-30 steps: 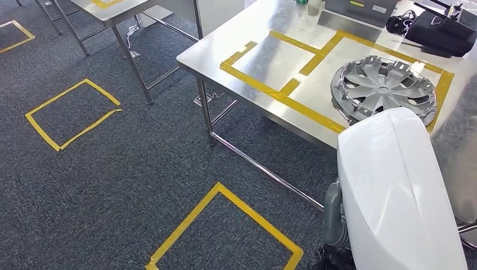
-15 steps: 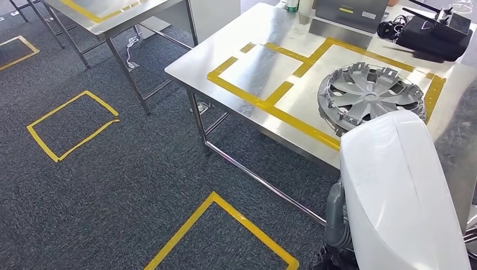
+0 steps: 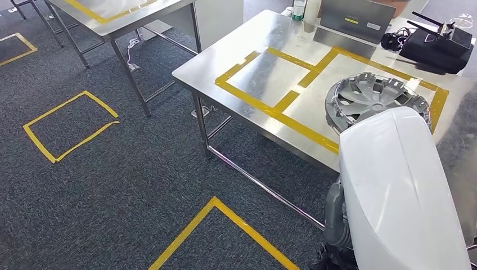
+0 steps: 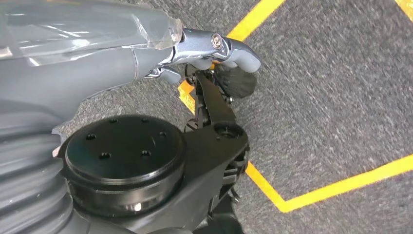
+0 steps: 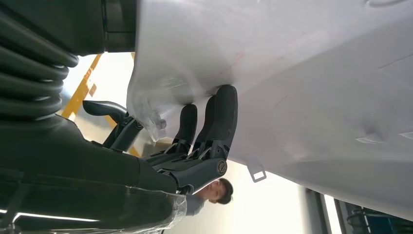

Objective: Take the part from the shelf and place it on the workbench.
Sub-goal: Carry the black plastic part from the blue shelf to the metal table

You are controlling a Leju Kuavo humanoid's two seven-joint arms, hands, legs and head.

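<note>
A large white curved body part point(image 3: 396, 191) fills the lower right of the head view, held up in front of me. In the right wrist view my right hand point(image 5: 204, 131) grips it, dark fingers point(image 5: 221, 114) pressed against the part's white surface point(image 5: 311, 73). A grey ribbed wrist cover point(image 3: 336, 219) shows under the part's near left edge. The steel workbench point(image 3: 264, 39) with yellow tape outlines point(image 3: 270, 107) stands ahead on the right. My left hand point(image 4: 219, 53) hangs over the carpet, above my black base; I cannot tell how its fingers stand.
A grey wheel cover point(image 3: 365, 95) lies in the bench's right taped field, partly behind the part. A black device point(image 3: 436, 42), a grey laptop point(image 3: 354, 19) and a bottle point(image 3: 298, 8) stand at the back. A second table point(image 3: 112, 8) stands far left. Yellow tape squares point(image 3: 67, 126) mark the carpet.
The whole picture has shifted, so the camera has moved; the workbench sits slightly differently in view. The white part keeps its place in front of me.
</note>
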